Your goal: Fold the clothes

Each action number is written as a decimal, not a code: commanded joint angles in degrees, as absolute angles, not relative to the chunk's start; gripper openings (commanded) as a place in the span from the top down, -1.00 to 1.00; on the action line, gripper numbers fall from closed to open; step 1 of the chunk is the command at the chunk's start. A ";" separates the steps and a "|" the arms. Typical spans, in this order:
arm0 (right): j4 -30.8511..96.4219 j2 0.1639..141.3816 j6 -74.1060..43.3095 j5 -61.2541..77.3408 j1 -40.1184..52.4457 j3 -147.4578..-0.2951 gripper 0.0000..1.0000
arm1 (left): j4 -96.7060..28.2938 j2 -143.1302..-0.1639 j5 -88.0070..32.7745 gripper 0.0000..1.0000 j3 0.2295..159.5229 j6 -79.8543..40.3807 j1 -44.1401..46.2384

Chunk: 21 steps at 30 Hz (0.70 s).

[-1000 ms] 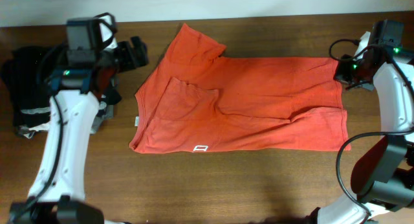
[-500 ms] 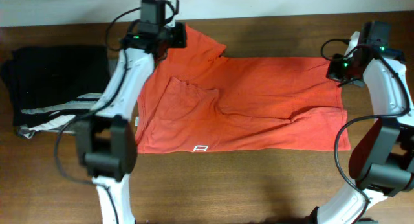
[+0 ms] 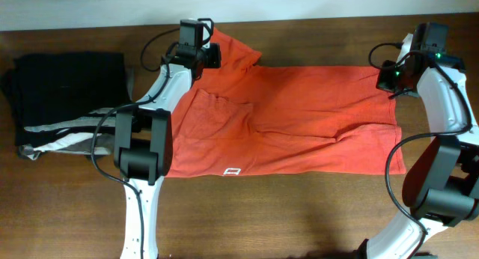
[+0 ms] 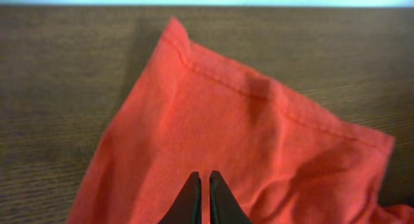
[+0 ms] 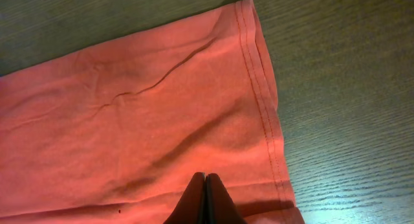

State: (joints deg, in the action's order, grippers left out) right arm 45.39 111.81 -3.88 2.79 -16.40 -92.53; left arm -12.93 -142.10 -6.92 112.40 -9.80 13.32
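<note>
One orange-red short-sleeved cotton T-shirt (image 3: 292,117) lies spread on the brown wooden table (image 3: 299,214). It covers the middle of the table, with the hem toward the right side and the shoulders toward the left. One small white rectangular logo (image 3: 233,171) shows near its front edge. One sleeve (image 4: 246,120) points to the far edge of the table, and some soft wrinkles cross the body of the shirt.

There are two arms with two grippers. The left gripper (image 3: 212,55) is over this far sleeve. In the left wrist view its two black fingers (image 4: 191,198) stand nearly together, with only a thin slit between them, and the tips are against the orange cloth. I cannot tell if cloth is pinched between them.

The right gripper (image 3: 389,79) is at the far right corner of the shirt, just beside the stitched hem (image 5: 262,101). Its fingers (image 5: 217,201) are pressed fully together above the cloth. Here also a pinch of cloth cannot be confirmed.

At the left end of the table, apart from the shirt, lies one pile of black folded garments (image 3: 67,87), with one grey-and-white piece (image 3: 63,132) at its front edge.
</note>
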 commanded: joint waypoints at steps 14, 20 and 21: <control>46.06 114.69 -3.20 1.67 -16.08 -93.14 0.92 | -11.70 -148.03 -4.21 0.83 113.69 -8.62 11.57; 46.11 114.72 -3.20 1.67 -16.10 -93.14 0.92 | -13.23 -148.18 -0.84 0.83 113.69 -8.62 10.20; 46.13 114.72 -3.20 1.67 -16.10 -93.14 0.92 | -13.85 -148.18 0.27 0.83 113.69 -8.64 10.02</control>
State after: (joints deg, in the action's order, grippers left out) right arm 46.06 114.30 -3.31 2.42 -16.40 -92.53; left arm -12.19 -145.80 -4.10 113.56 -9.80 11.53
